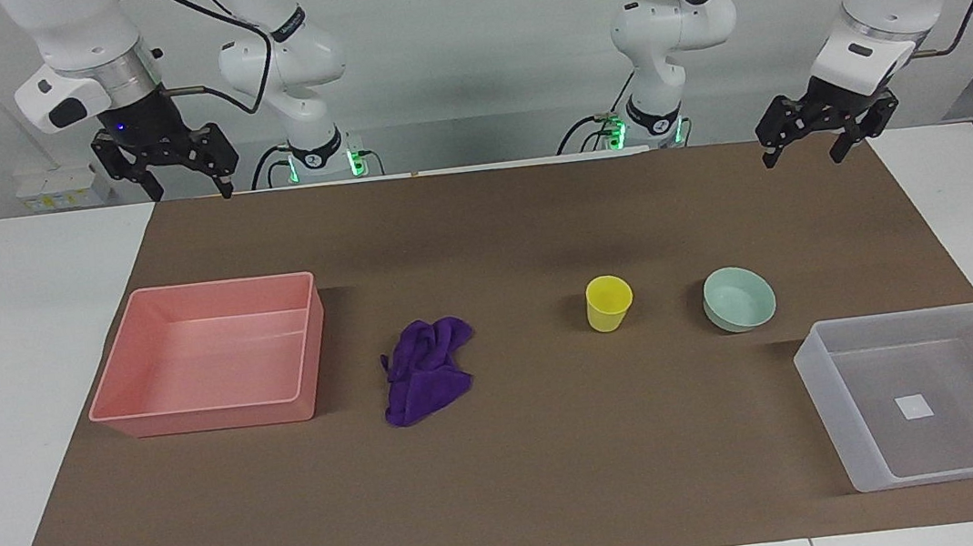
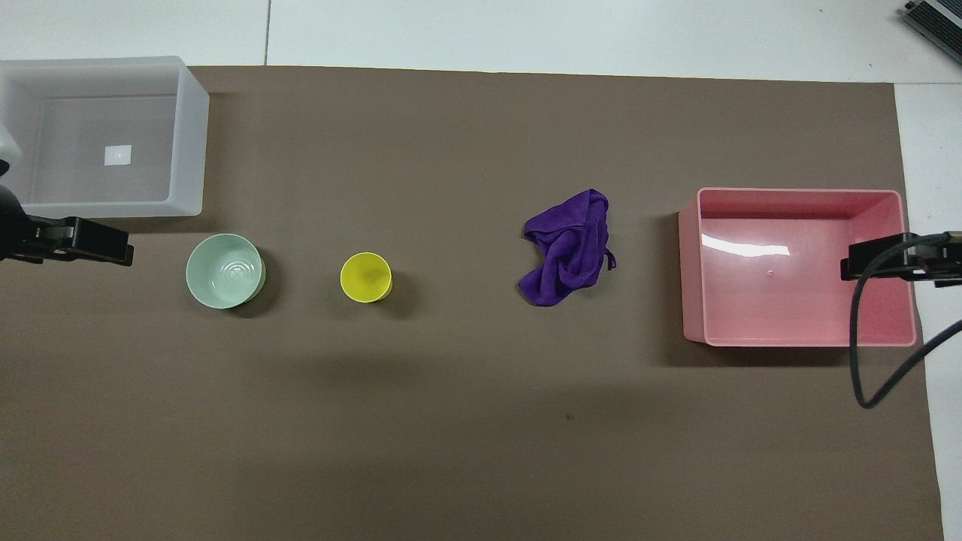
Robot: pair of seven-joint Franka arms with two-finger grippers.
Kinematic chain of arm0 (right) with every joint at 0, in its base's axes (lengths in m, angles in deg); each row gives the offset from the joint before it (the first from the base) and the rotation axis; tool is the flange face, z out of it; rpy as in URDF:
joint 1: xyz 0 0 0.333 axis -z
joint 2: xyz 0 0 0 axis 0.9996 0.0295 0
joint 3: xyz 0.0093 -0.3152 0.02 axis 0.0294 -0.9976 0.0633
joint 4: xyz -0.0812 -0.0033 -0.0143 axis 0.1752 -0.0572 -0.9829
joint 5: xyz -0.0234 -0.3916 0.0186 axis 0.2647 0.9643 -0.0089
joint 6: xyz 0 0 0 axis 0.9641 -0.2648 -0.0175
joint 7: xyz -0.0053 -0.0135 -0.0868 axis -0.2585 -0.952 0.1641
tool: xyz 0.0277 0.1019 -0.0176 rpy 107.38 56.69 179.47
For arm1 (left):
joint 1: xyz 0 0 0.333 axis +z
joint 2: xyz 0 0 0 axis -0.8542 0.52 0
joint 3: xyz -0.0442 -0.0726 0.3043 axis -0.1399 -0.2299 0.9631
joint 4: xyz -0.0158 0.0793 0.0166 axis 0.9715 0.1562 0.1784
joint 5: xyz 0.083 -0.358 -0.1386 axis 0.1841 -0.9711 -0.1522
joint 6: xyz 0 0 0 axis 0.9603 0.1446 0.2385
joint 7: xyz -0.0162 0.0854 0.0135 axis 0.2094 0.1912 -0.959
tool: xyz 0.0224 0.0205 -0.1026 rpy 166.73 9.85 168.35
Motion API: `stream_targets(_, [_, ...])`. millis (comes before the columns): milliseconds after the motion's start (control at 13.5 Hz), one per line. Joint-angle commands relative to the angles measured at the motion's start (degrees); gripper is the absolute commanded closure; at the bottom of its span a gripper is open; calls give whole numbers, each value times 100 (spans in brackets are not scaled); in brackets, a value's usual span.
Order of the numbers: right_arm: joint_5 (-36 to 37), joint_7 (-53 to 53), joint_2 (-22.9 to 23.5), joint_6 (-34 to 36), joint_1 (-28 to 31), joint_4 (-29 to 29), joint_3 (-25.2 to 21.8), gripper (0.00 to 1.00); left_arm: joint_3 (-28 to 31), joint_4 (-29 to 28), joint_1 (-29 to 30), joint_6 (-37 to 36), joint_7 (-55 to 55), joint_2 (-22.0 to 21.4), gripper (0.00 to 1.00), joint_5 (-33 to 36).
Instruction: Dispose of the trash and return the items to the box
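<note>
The purple cloth rag (image 1: 424, 370) (image 2: 567, 248) lies crumpled on the brown mat, between the pink tray and the yellow cup (image 1: 608, 302) (image 2: 366, 276). The cup stands upright. The mint-green bowl (image 1: 739, 298) (image 2: 225, 270) sits beside it, toward the left arm's end. The translucent box (image 1: 829, 380) (image 2: 192, 128), with a white label on its floor, stands at the left arm's end, farther from the robots than the bowl. My left gripper (image 1: 806, 156) hangs open and empty high over the mat's corner at that end. My right gripper (image 1: 192, 195) hangs open and empty high at the right arm's end.
A pink rectangular tray (image 1: 118, 374) (image 2: 797, 194) stands empty at the right arm's end of the mat (image 1: 526, 461). White table surface borders the mat at both ends. A black cable (image 2: 857, 346) hangs from the right arm beside the pink tray.
</note>
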Motion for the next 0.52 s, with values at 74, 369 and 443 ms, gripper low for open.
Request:
stream_targets(74, [-87, 165, -65, 179, 27, 16, 21, 0, 23, -119, -42, -15, -89, -103, 0, 130])
stream_targets(369, [-96, 69, -135, -46, 71, 199, 4, 0, 23, -155, -86, -16, -116, -120, 0, 130])
stream_targets(443, [-96, 69, -205, -249, 54, 340, 4, 0, 23, -163, -68, -7, -99, -120, 0, 130])
